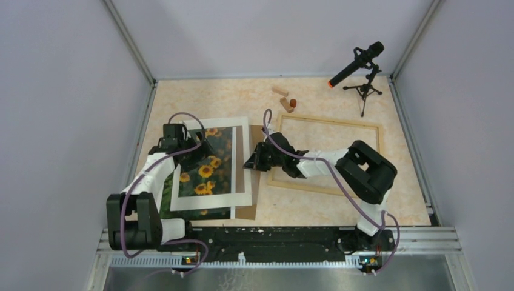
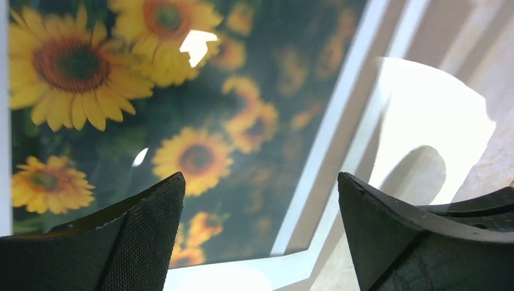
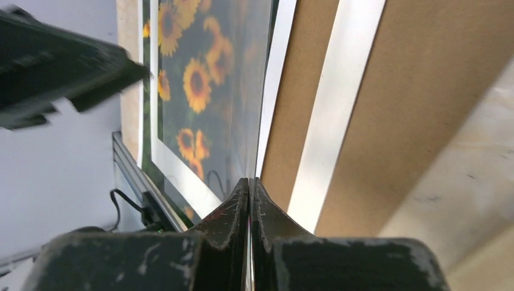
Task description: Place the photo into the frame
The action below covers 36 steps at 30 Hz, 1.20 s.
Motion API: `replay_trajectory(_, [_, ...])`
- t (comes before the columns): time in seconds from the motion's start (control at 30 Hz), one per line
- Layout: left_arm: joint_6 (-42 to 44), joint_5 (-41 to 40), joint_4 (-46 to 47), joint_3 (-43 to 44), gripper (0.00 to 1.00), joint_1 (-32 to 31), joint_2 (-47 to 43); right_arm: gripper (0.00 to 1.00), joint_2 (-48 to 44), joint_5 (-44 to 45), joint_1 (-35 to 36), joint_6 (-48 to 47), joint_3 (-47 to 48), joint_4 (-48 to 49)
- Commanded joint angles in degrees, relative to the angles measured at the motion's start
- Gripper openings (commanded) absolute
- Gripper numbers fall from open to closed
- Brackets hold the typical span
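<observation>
- The photo point(image 1: 209, 170), a sunflower print on dark green, is seen lying flat on the left half of the table point(image 1: 403, 200), outside the frame point(image 1: 330, 122)
- A white mat point(image 1: 212, 200) is laid over the photo, and a strip of the print is left showing below the mat's near edge
- A brown board point(image 1: 250, 209) is seen under the stack, sticking out along its right side
- The frame is placed on the right half of the table, just beside the board, with bare table showing inside its 4 pale rails
- The left gripper point(image 2: 260, 200) is held over the photo with its 2 fingers spread wide and nothing between them
- The right gripper point(image 3: 250, 182) is placed at the right edge of the stack with its fingers pressed together; a thin pale line is seen running up from between them, but whether a sheet is pinched there cannot be told
- 3 small wooden blocks point(image 1: 283, 100) and a microphone point(image 1: 357, 63) on a tripod are set at the far side, well apart from both grippers
</observation>
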Motion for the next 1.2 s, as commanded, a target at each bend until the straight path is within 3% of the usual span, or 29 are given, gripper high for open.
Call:
replay_trajectory(0.0, [6.4, -2.3, -2.6, 8.6, 0.98, -1.4, -7.2, 0.0, -10.3, 0.1, -2.3, -8.8, 2.5, -9.6])
replay_trajectory(0.23, [8.3, 12.2, 1.9, 12.9, 0.98, -4.6, -9.8, 0.0, -23.7, -0.5, -5.4, -25.3, 4.6, -29.2])
replay_trajectory(0.3, [7.5, 17.7, 4.7, 12.6, 0.98, -4.9, -9.5, 0.0, -28.0, 4.6, -5.5, -29.7, 5.3, -35.7])
replay_trajectory(0.43, [4.6, 25.8, 11.7, 10.4, 0.98, -5.6, -9.0, 0.0, -37.8, 16.1, -7.9, -29.4, 3.9, -45.1])
replay_trajectory(0.63, [1.5, 25.6, 17.1, 9.6, 0.98, -12.0, -6.1, 0.0, -50.4, 24.6, -14.2, -12.3, -3.6, -48.8])
replay_trajectory(0.97, [-4.4, 28.8, 22.5, 8.3, 0.98, -21.5, -1.4, 0.0, -59.5, 31.6, -15.9, 14.8, -16.9, -34.5])
replay_trajectory(1.07, [-8.8, 28.9, 25.6, 4.6, 0.98, -22.8, -3.2, 0.0, -61.7, 33.7, -16.0, 19.2, -22.1, -27.9])
replay_trajectory(1.17, [-14.8, 23.4, 26.7, -0.5, 0.98, -25.3, -7.3, 0.0, -62.7, 35.7, -16.0, 21.3, -24.5, -25.7])
